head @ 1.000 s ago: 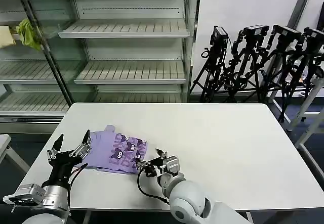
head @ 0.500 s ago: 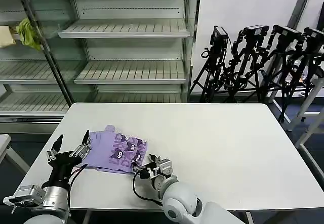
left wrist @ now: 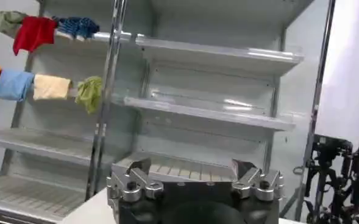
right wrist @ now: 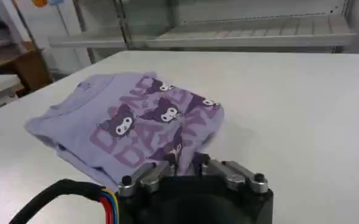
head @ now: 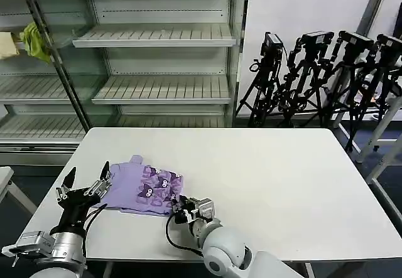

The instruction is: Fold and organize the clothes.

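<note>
A lavender T-shirt (head: 141,190) with a dark purple cartoon print lies folded on the left front part of the white table (head: 282,184). In the right wrist view the T-shirt (right wrist: 124,119) spreads out just beyond the jaws. My right gripper (head: 179,207) sits low on the table at the shirt's near right corner. Its fingers (right wrist: 174,159) are drawn in on the fabric's edge, so my right gripper (right wrist: 186,161) is shut on the shirt. My left gripper (head: 85,185) stands open at the shirt's left edge, fingers pointing forward and holding nothing. In its own view the left gripper (left wrist: 191,171) faces the shelves.
A metal shelving unit (head: 157,36) stands behind the table, with a yellow-green cloth (head: 34,39) hanging at its left. Several coloured cloths (left wrist: 51,85) hang on racks there. Camera tripods (head: 326,77) crowd the back right. The table's right half is bare.
My right gripper came down to the shirt's near right corner and its fingers closed on the fabric. The left gripper barely moved and stayed open.
</note>
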